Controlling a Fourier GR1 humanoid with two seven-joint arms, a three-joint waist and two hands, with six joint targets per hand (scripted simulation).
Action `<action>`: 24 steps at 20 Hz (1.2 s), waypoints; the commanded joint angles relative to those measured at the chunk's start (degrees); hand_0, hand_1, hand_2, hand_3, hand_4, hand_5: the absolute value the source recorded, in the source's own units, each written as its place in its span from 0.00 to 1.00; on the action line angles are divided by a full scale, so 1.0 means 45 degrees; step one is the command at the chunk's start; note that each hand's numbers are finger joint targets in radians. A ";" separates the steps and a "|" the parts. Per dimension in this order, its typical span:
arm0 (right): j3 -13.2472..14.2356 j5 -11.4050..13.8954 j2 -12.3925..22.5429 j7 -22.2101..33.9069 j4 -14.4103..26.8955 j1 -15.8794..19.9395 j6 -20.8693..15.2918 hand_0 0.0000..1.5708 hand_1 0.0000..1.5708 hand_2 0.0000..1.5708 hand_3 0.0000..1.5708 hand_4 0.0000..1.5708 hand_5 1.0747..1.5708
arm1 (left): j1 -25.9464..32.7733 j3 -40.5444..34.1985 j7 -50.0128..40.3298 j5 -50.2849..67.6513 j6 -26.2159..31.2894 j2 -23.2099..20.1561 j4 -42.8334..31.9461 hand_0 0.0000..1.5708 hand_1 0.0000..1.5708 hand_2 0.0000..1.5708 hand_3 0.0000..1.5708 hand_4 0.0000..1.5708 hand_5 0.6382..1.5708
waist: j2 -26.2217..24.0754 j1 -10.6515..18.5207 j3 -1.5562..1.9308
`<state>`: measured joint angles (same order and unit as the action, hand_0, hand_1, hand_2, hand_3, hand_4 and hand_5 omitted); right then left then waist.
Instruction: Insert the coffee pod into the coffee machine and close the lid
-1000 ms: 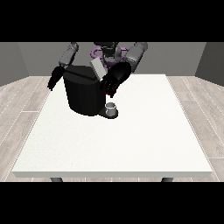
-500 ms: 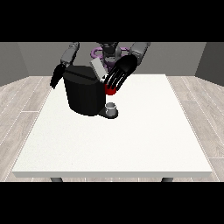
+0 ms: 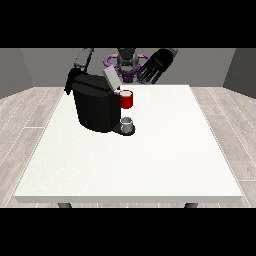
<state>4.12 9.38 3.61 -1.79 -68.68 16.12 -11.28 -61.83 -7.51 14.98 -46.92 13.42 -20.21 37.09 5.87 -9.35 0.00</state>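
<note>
Front view, near to far: white table [image 3: 150,165], then grey thing [image 3: 128,122] on base of black coffee machine [image 3: 95,107], can't tell if it's pod. Red thing at the machine [image 3: 126,99] just above it, lid [image 3: 111,78] tilted up. Further back, hand at view's right [image 3: 157,65] raised off table, fingers spread, holding nothing. Hand at view's left [image 3: 70,82] behind machine, fingers hidden, can't tell.

Bare test room, lab-like, not a lived-in home.
Large white table [image 3: 150,160] on pale wood-plank floor [image 3: 30,107], plain grey walls [image 3: 30,70] behind; humanoid robot [image 3: 127,62] stands at the far edge, a black coffee machine [image 3: 95,105] the only appliance on the tabletop.
</note>
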 commanded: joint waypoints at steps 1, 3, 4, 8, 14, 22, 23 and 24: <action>0.0210 -0.0138 0.0097 -0.0115 0.0307 -0.0902 0.0066 0.00 0.00 0.00 0.00 0.00 1.00 | 0.1181 -0.1802 0.0227 0.2414 -0.0107 0.1897 0.0075 0.00 0.00 0.00 0.00 0.13 1.00 | -0.1505 0.0979 -0.0031; 0.0520 -0.0306 0.0207 -0.0226 0.0164 -0.1447 -0.0064 0.00 0.00 0.00 0.00 0.00 1.00 | 0.2617 -0.2336 0.0996 0.3164 -0.0235 0.2303 -0.0007 0.00 0.00 0.00 0.00 0.27 1.00 | -0.2087 0.1505 -0.0039; 0.0461 -0.0513 -0.0014 -0.0110 0.0080 -0.1740 0.0093 0.00 0.00 0.00 0.00 0.00 1.00 | 0.3007 -0.2877 0.0998 0.3821 -0.0012 0.2595 -0.0156 0.00 0.00 0.00 0.00 0.30 1.00 | -0.2654 0.1698 -0.0046; 0.0510 -0.0911 0.0117 -0.0151 -0.0577 -0.1745 0.0569 0.00 0.00 0.00 0.00 0.00 1.00 | 0.4997 -0.3528 0.1404 0.4872 0.0181 0.3876 -0.0558 0.00 0.00 0.00 0.00 0.17 1.00 | -0.4160 0.2408 -0.0025; 0.0256 -0.1659 0.0808 0.0300 -0.1325 -0.1137 0.2385 0.00 0.00 0.00 0.00 0.00 1.00 | 0.6126 -0.3246 0.0891 0.5034 0.0488 0.4423 -0.0372 0.00 0.00 0.00 0.00 0.21 1.00 | -0.5218 0.3187 0.0001; 0.0451 -0.1444 0.1949 0.1067 -0.1775 0.0214 0.2951 0.00 0.00 0.00 0.00 0.05 1.00 | 0.6582 -0.3337 -0.0173 0.6314 0.1482 0.3975 0.1241 0.00 0.00 0.00 0.00 0.22 1.00 | -0.4624 0.3835 0.0002; -0.0047 -0.0898 0.1112 0.1726 -0.1693 0.0412 0.2010 0.00 0.00 0.00 0.00 0.00 1.00 | 0.7089 -0.2721 -0.0283 0.6572 0.1225 0.4476 0.1507 0.00 0.00 0.00 0.00 0.23 1.00 | -0.4890 0.3927 0.0001; 0.0628 -0.1387 0.1696 0.1151 -0.1382 0.0131 0.2525 0.00 0.00 0.00 0.00 0.00 1.00 | 0.7647 -0.2411 -0.0102 0.6514 0.1371 0.4479 0.2130 0.00 0.00 0.00 0.00 0.27 1.00 | -0.4760 0.4201 0.0004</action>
<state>4.62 4.12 9.25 2.39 -75.88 15.07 -0.65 -31.13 -20.74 15.72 -19.85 18.18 -0.87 41.99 -15.91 7.41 0.00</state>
